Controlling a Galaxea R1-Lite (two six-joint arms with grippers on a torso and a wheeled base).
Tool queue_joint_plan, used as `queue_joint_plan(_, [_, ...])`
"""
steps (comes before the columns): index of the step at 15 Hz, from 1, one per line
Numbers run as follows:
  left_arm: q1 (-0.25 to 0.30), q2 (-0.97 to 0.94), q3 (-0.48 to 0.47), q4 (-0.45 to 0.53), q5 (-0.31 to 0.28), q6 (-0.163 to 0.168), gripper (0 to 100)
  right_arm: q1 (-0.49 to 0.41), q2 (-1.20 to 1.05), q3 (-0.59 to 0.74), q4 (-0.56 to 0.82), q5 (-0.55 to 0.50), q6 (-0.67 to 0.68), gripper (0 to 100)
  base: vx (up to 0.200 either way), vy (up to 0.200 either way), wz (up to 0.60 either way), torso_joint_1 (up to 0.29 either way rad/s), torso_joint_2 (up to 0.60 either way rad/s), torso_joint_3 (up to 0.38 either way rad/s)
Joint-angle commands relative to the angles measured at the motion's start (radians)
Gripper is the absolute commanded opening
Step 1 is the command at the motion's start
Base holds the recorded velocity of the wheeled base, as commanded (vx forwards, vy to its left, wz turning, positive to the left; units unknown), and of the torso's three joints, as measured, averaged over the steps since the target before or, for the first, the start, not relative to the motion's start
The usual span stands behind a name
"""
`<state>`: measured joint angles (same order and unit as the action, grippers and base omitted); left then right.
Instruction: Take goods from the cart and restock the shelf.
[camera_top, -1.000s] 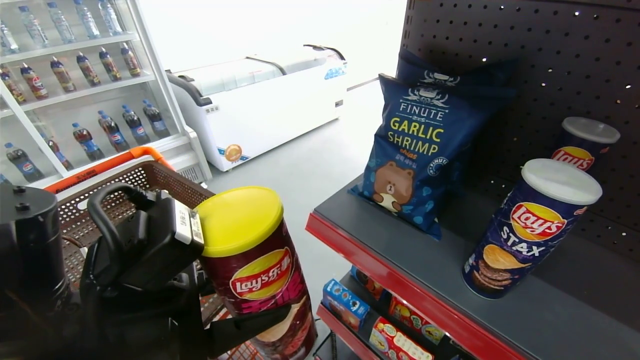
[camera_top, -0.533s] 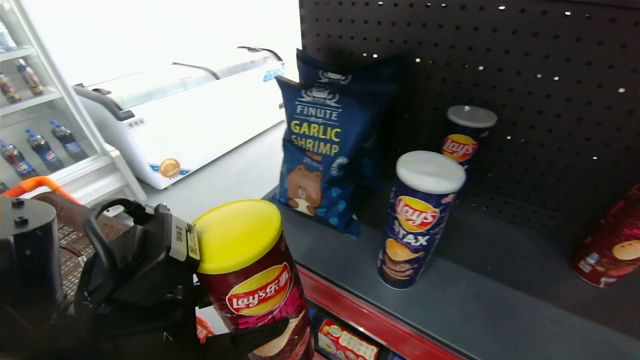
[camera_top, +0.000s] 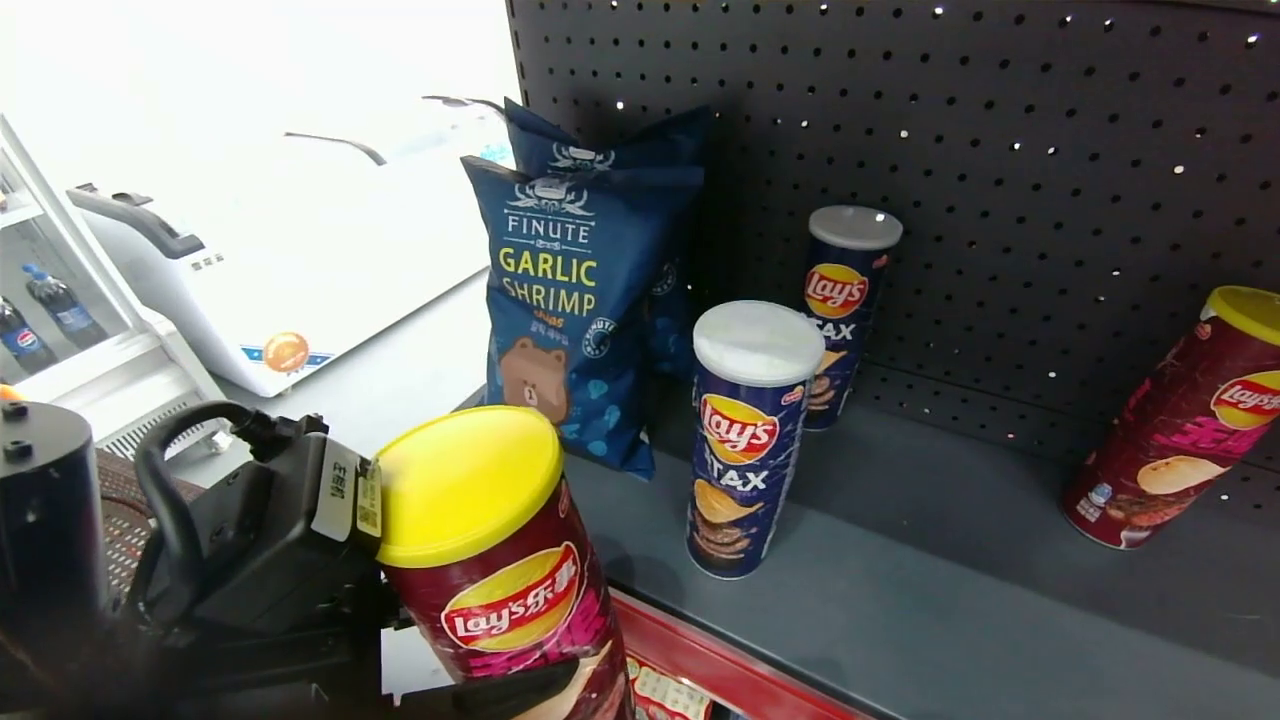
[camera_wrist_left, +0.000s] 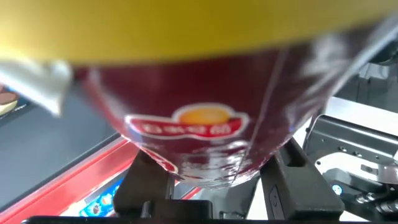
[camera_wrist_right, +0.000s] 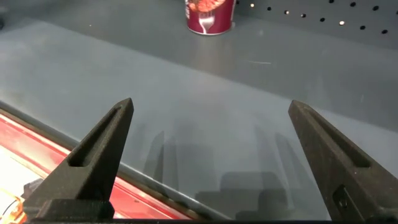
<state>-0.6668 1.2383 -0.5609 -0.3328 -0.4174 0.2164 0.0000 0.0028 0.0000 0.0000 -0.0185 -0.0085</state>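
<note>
**Maroon chip canister (camera_top: 490, 560) with yellow lid: brought to shelf**

Head camera has swung round onto the dark grey metal shelf (camera_top: 900, 600). The grip is unchanged, so transport looks done and placing is pending. Canister is upright, just off the shelf's red front edge. Left gripper (camera_wrist_left: 214, 186) has black fingers (camera_wrist_left: 146, 190) clamped on its lower body. Right gripper (camera_wrist_right: 211, 109) is spread wide and empty over the shelf deck.

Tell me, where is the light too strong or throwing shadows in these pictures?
Head view: the room above the freezer is washed out white, and light glints through holes in the pegboard. Right wrist view: the right gripper throws faint shadows on the grey shelf. Left wrist view: shiny streaks cross the red can.
</note>
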Motion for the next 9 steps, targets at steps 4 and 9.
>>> queue_joint_plan(4, [0.000, 0.000, 0.004, 0.000, -0.003, 0.000, 0, 0.000, 0.000, 0.000, 0.000, 0.000, -0.001, 100, 0.000, 0.000, -0.45, 0.001, 0.00, 0.002])
queue_joint_plan(9, [-0.023, -0.013, 0.015, -0.002, -0.015, 0.001, 0, 0.000, 0.000, 0.000, 0.000, 0.000, -0.001, 100, 0.000, 0.000, -0.60, 0.002, 0.00, 0.002])
